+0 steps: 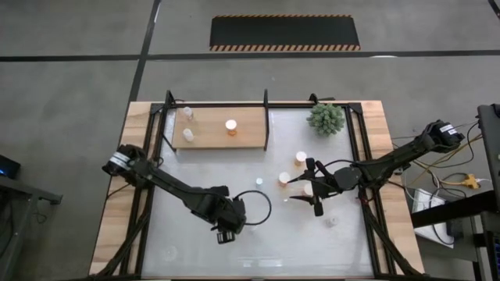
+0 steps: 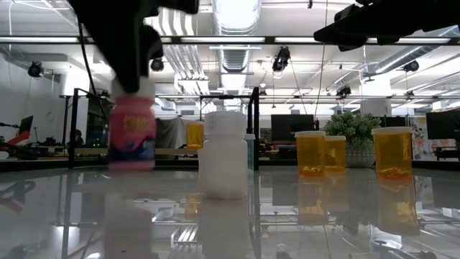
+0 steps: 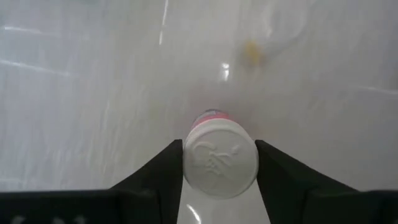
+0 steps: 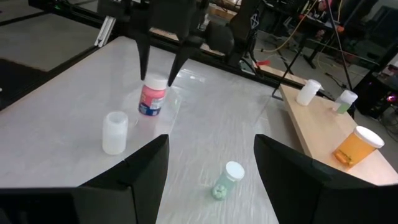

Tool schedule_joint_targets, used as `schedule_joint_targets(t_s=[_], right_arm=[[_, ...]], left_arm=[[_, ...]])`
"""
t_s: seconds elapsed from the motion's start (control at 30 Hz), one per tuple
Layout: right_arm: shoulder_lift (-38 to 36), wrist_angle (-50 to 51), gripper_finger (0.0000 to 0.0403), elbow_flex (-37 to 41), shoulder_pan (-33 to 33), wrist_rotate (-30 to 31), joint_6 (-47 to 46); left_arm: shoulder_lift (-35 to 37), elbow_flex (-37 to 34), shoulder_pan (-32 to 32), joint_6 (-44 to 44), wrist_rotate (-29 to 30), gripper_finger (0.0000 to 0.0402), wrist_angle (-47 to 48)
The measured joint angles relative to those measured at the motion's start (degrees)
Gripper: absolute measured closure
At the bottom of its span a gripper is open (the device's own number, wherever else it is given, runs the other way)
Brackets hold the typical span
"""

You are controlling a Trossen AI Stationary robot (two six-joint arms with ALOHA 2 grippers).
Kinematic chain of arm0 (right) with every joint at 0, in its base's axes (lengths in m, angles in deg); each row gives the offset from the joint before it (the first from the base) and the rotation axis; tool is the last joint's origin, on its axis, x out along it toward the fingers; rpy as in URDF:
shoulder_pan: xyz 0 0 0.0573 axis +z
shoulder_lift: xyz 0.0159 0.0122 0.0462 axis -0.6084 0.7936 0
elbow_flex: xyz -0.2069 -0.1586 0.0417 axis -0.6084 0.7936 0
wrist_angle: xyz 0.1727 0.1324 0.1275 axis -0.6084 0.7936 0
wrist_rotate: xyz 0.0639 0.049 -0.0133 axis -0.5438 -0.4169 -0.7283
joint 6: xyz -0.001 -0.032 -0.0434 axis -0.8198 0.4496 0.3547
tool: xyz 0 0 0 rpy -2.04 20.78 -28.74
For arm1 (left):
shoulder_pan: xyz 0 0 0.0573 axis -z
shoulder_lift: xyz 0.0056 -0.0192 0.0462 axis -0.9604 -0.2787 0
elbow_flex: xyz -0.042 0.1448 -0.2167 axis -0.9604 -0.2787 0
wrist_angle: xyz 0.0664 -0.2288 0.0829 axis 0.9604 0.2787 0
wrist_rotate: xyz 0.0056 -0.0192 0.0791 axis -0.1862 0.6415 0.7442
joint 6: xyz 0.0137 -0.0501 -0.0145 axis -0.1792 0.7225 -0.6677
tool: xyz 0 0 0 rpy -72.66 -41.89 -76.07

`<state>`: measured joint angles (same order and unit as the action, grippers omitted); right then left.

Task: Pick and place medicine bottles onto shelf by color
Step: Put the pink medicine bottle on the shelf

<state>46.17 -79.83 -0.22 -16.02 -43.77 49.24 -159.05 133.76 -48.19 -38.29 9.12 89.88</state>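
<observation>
Bottle first: the small pink-bodied plastic medicine bottle with a white round cap [image 3: 220,159] hangs upright above the glossy white counter [image 1: 195,250], directly between the two dark fingers of the left gripper [image 1: 228,232]. In the left wrist view the fingers [image 3: 158,177] sit just beside the cap on either side, narrowed around it; they hold it, and the right wrist view shows them straddling the bottle [image 4: 152,98] from above. The bottle's long axis is vertical and runs in line with the gripper's approach, so a straight lift looks like what the move called for.

From this gripper, the flat light-brown wooden shelf with black frame bars [image 1: 215,140] lies well away, back toward the arm's own base side and across the counter; it already carries two pale bottles [image 1: 187,113] and an orange one [image 1: 231,126]. The left arm is plainly the nearer one to both this bottle and the shelf.

A white squat plastic bottle [image 4: 115,132] stands near the pink one, beside the gripper's outer finger, and a clear bottle with green contents [image 4: 227,179] stands farther off toward the other arm. Orange bottles [image 1: 301,158] stand around the right gripper [image 1: 312,187], which waits with its fingers apart, holding nothing
</observation>
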Motion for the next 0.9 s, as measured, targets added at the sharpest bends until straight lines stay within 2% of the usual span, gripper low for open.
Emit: schedule_joint_targets(t_s=[0.13,0.27,0.4,0.57,0.73,0.9], right_arm=[[0.0,0.0,0.0177,0.0,0.0,0.0,0.0],[0.0,0.0,0.0177,0.0,0.0,0.0,0.1],[0.0,0.0,0.0177,0.0,0.0,0.0,0.1],[0.0,0.0,0.0177,0.1,0.0,0.0,-0.1],[0.0,0.0,0.0177,0.1,0.0,0.0,-0.6],[0.0,0.0,0.0177,0.1,0.0,0.0,-0.9]], left_arm=[[0.6,3.9,-2.2,-3.7,-1.2,0.0251,2.8],[0.7,10.5,-5.7,-9.6,-1.8,0.025,13.2],[0.8,17.3,-10.5,-17.9,-1.0,0.0249,23.3],[1.0,23.5,-17.1,-28.9,0.7,0.0248,29.7],[1.5,25.0,-24.5,-38.0,2.1,0.0247,31.3],[2.6,25.1,-32.4,-42.6,3.6,0.0247,31.3]])
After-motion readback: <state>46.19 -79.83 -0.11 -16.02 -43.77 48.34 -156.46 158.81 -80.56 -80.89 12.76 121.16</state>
